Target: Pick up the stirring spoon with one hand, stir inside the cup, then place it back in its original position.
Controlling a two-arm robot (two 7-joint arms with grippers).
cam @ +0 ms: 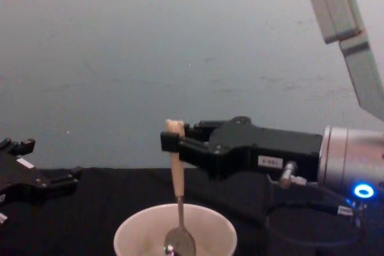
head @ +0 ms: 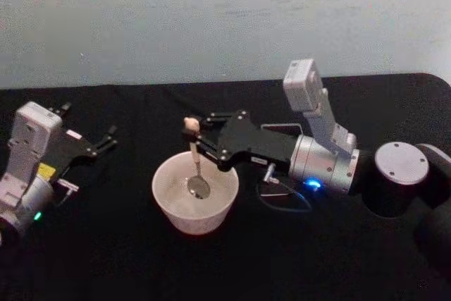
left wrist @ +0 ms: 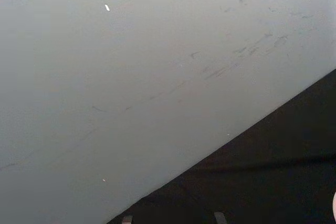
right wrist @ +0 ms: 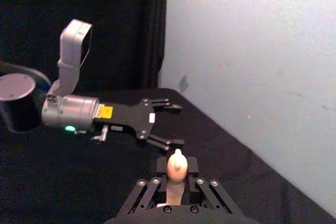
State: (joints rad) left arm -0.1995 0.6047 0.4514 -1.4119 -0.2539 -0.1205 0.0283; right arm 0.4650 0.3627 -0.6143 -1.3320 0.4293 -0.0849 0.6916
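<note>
The cream-white cup (head: 161, 195) stands at the table's middle. The stirring spoon (head: 193, 147) stands upright in it, its shiny bowl (head: 199, 187) down inside the cup and its bear head on top. My right gripper (head: 198, 148) reaches in from the right and is shut on the beige handle, just above the rim. From the chest, the spoon (cam: 176, 175) hangs from the right gripper (cam: 172, 142) into the cup (cam: 131, 237). The bear head (right wrist: 177, 165) pokes up between the fingers in the right wrist view. My left gripper (head: 90, 126) rests open at the far left. The original position is partly hidden by my right gripper.
The table is covered in black cloth (head: 106, 259), with a pale wall (head: 211, 19) right behind it. A thin cable loop (head: 285, 199) hangs under my right wrist. The right arm's dark round joint (head: 399, 163) sits at the right edge.
</note>
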